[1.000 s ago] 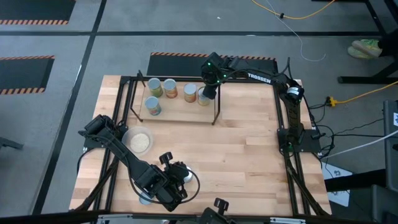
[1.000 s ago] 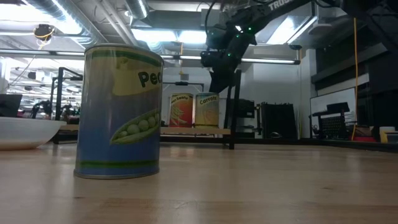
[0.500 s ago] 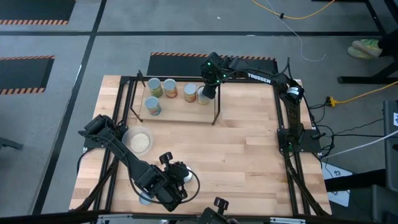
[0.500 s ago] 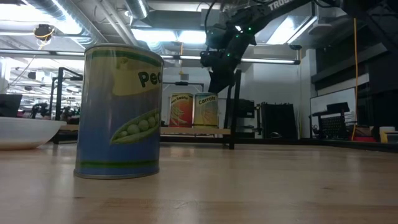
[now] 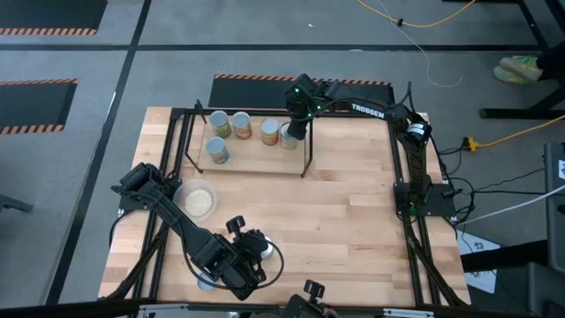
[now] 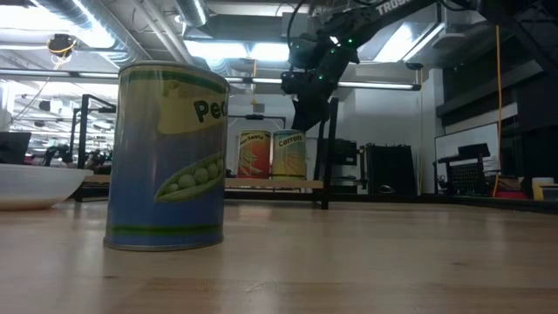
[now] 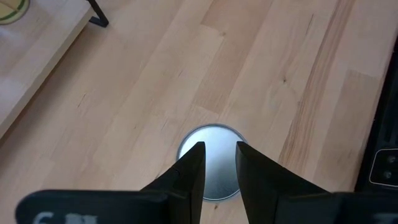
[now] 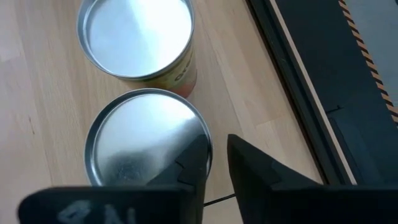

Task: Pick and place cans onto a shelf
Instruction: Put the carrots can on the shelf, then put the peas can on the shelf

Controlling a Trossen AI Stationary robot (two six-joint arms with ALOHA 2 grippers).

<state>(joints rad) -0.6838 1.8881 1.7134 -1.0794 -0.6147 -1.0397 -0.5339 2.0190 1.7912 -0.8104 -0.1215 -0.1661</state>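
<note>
The shelf (image 5: 256, 161) stands at the table's far left and holds several cans. Two of them, the orange-labelled can (image 8: 137, 34) and the carrots can (image 8: 134, 146), are at its right end; the carrots can also shows in the low view (image 6: 290, 154). My right gripper (image 8: 219, 146) is opening and stands just over the carrots can's rim, above the shelf's right end (image 5: 298, 132). My left gripper (image 7: 221, 149) is partly open and hangs well above the peas can (image 7: 211, 134) near the table's front edge (image 5: 252, 252). The peas can stands upright on its base (image 6: 166, 157). My right gripper points down over the carrots can's rim (image 8: 202, 134) on the side toward the shelf's right end. I cannot tell whether its fingertips touch the rim. The can stands upright on the shelf board.
A shallow pale dish (image 5: 196, 200) sits on the table left of centre and shows at the left in the low view (image 6: 35, 183). The shelf's black posts (image 5: 307, 155) stand beside my right gripper. Bare wooden tabletop (image 5: 353, 221) stretches across the middle and right.
</note>
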